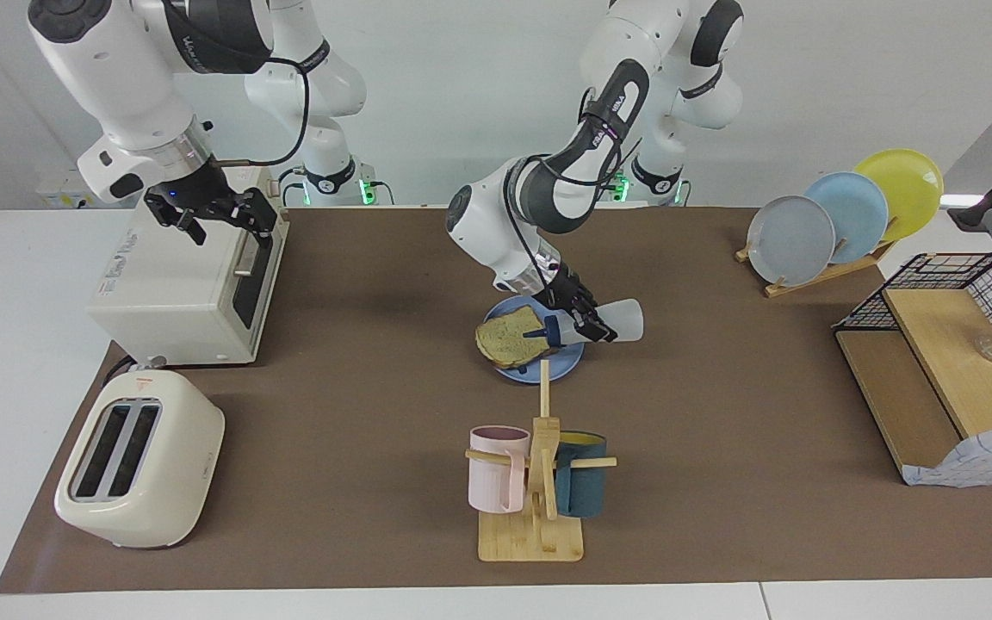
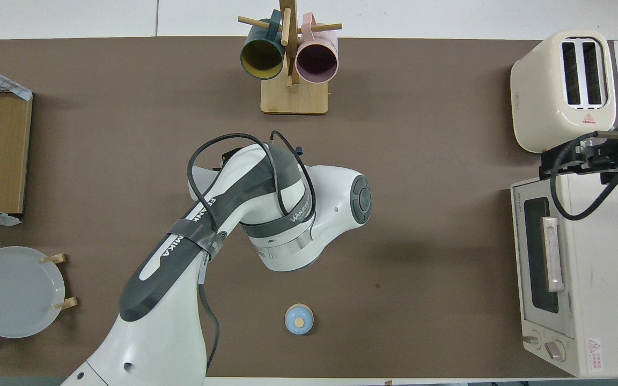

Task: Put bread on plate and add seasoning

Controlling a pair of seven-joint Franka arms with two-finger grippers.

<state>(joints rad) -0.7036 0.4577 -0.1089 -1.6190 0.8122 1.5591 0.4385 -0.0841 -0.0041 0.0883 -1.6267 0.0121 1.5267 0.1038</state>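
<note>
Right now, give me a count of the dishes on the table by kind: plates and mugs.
Plates: 4, blue plate under the bread, and grey, light blue and yellow plates racked upright
Mugs: 2, pink and dark teal
Total: 6

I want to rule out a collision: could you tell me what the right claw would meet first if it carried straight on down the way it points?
Probably the top of the toaster oven: the open right claw hangs over it, pointing down, though the gap between them is hard to judge.

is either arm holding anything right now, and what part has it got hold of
The left gripper holds the seasoning bottle around its body, tipped sideways with the cap over the bread. The right gripper, over the oven, holds nothing.
</note>
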